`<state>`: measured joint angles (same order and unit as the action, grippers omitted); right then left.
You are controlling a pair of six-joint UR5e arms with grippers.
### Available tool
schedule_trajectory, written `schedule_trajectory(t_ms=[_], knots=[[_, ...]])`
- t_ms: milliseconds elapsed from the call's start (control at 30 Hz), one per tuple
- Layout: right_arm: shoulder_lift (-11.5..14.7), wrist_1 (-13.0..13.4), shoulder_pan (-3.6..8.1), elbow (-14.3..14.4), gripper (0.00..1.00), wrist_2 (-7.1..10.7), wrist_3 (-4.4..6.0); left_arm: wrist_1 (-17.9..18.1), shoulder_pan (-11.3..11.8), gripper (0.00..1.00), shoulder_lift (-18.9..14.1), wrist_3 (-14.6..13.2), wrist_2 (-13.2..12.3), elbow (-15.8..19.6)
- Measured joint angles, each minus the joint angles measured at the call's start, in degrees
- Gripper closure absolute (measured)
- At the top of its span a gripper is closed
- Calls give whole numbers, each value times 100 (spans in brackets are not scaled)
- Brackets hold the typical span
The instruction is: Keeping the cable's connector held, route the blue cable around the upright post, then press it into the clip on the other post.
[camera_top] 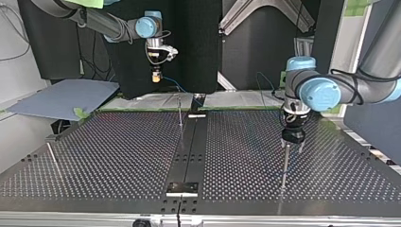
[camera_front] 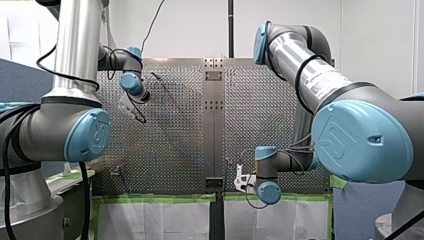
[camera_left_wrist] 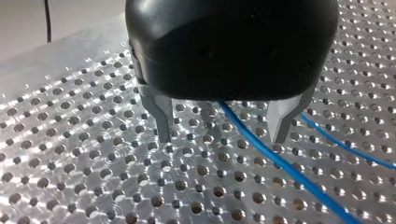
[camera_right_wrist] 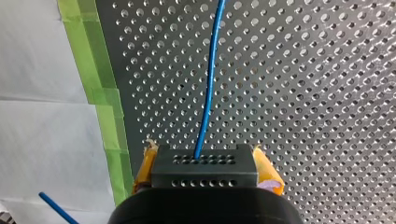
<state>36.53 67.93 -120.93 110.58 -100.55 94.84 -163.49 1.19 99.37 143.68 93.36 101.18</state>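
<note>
In the right wrist view my right gripper (camera_right_wrist: 205, 179) is shut on the black connector block (camera_right_wrist: 205, 165), with yellow pads (camera_right_wrist: 145, 168) on both sides. The blue cable (camera_right_wrist: 208, 88) leaves the block and runs ahead over the perforated plate. In the top view that gripper (camera_top: 155, 75) hangs high at the back left. My left gripper (camera_left_wrist: 222, 135) is open low over the plate, and the cable (camera_left_wrist: 261, 149) passes between its metal fingers (camera_left_wrist: 163, 121) untouched. In the top view it (camera_top: 292, 138) sits just above a thin upright post (camera_top: 285, 165). Another thin post (camera_top: 180, 113) stands near the middle.
An upright post stands at the top view's left. A dark centre rail (camera_top: 189, 156) divides the perforated table (camera_top: 118, 156). Green tape (camera_right_wrist: 100, 93) and white sheeting (camera_right_wrist: 46, 116) border the plate's edge. A second stretch of cable (camera_left_wrist: 345, 145) runs beside my left gripper.
</note>
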Motion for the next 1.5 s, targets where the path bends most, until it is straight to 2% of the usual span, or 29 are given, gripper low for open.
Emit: schedule_trajectory(t_ms=[300,567,767,1033,1300,1500], knots=[[0,1,-1,0,100,22,25,-81,11,0,-258,-49,-55,47],[0,2,1,-1,100,25,30,-111,15,0,-440,-149,-199,346],[-1,1,3,1,100,25,42,-98,7,0,-779,-238,-253,635],[0,2,3,-1,100,25,79,-176,-26,0,-1244,-560,-293,1008],[0,2,13,-5,100,29,88,-379,15,0,-1685,-987,-286,1058],[0,5,26,-5,100,57,89,-424,19,0,-2021,-1323,-494,1059]])
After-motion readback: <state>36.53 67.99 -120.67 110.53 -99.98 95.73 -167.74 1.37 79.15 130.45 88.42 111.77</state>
